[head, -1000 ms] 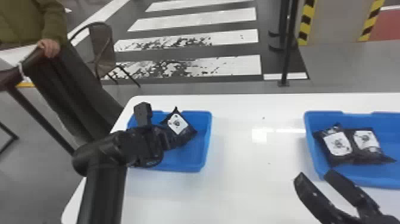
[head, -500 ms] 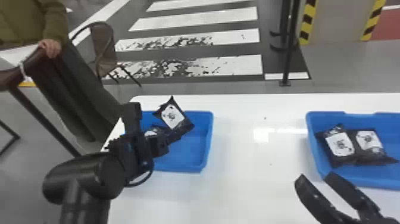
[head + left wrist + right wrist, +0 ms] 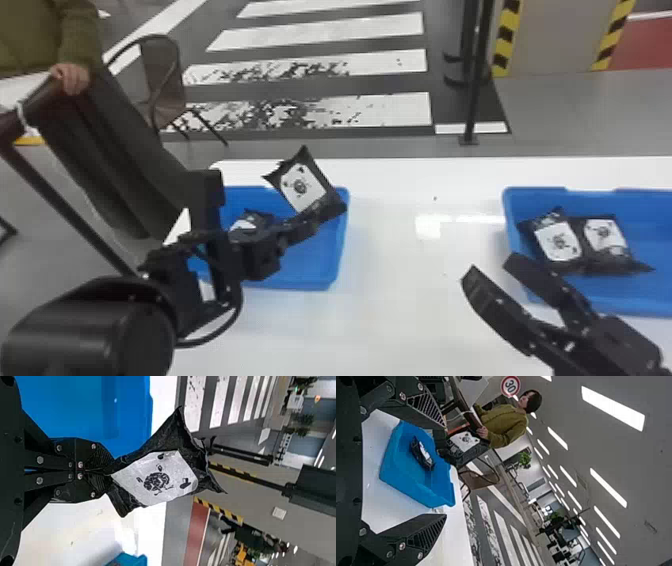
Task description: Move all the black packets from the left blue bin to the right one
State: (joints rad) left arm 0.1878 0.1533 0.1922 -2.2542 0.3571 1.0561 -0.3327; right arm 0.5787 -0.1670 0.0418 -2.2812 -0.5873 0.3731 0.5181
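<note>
Four black packets and two blue bins show. By the head view's clock face, the left gripper (image 3: 311,221) has its fingers pinched closed on the end of one packet (image 3: 302,187), held above the left bin (image 3: 320,267), its far end tipped toward eleven. A second packet (image 3: 247,222) lies in that bin, at ten from its middle. The right bin (image 3: 645,237) sits on the white table (image 3: 400,310) at three from the left one. It holds two packets side by side, one (image 3: 557,240) at nine from the other (image 3: 605,237). The right gripper (image 3: 491,270) has its two fingers wide apart with nothing between them, at about eight from that pair.
</note>
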